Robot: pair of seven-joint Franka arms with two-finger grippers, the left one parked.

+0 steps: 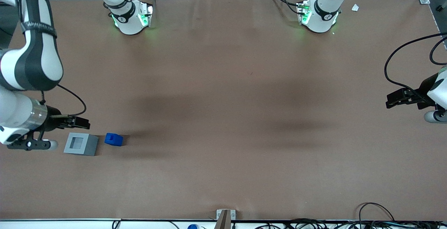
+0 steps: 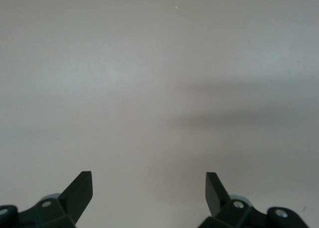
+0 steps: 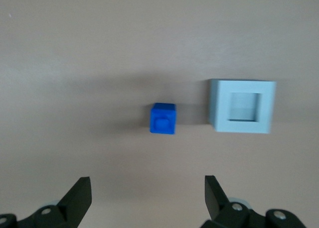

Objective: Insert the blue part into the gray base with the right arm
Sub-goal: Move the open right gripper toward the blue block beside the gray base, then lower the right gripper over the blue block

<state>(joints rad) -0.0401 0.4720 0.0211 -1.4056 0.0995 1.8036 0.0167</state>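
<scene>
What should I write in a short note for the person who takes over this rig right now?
Gripper: open, holding nothing, above the table at the working arm's end, high above both parts.
Blue part: on the table beside the gray base, a small gap between them, not touching.
Gray base: recess facing up, with nothing in it.
Done: nothing yet; the blue part is not grasped.
Left: grasp the blue part, lift it, place it into the recess of the gray base.
</scene>
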